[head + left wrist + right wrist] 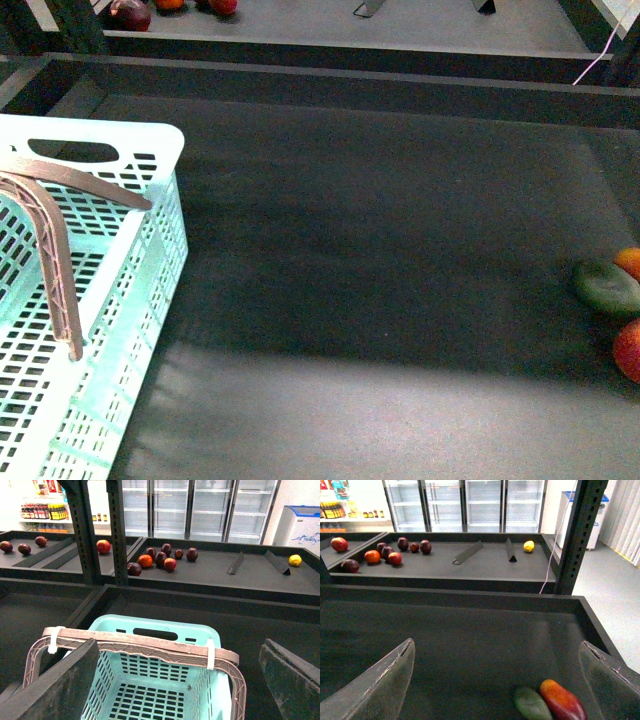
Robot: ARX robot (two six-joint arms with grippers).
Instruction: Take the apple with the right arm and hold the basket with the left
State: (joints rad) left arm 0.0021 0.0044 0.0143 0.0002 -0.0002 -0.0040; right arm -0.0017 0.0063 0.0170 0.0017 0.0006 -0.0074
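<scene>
Basket (140, 290) stands at the left edge of the bench (380, 300). It is stiff, light slotted plastic, best taken by the rim or the brown swing handle (140, 647). Left end effector (180, 647) hovers above it, spread wide and empty. Right end effector (496, 645) is likewise wide and empty. Apple (629, 350) lies far right; it is judged firm, smooth and bruisable, so grip across its middle. Green fruit (607, 287) just beside it crowds the approach.

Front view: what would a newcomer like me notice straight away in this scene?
The large pale mint-green basket at the near left stands out most against the dark surface, with a solid brown handle hanging over its inside. At the far right edge is a small cluster of fruit: a red apple nearest, a flat dark-green fruit behind it, and an orange fruit beyond that.
</scene>
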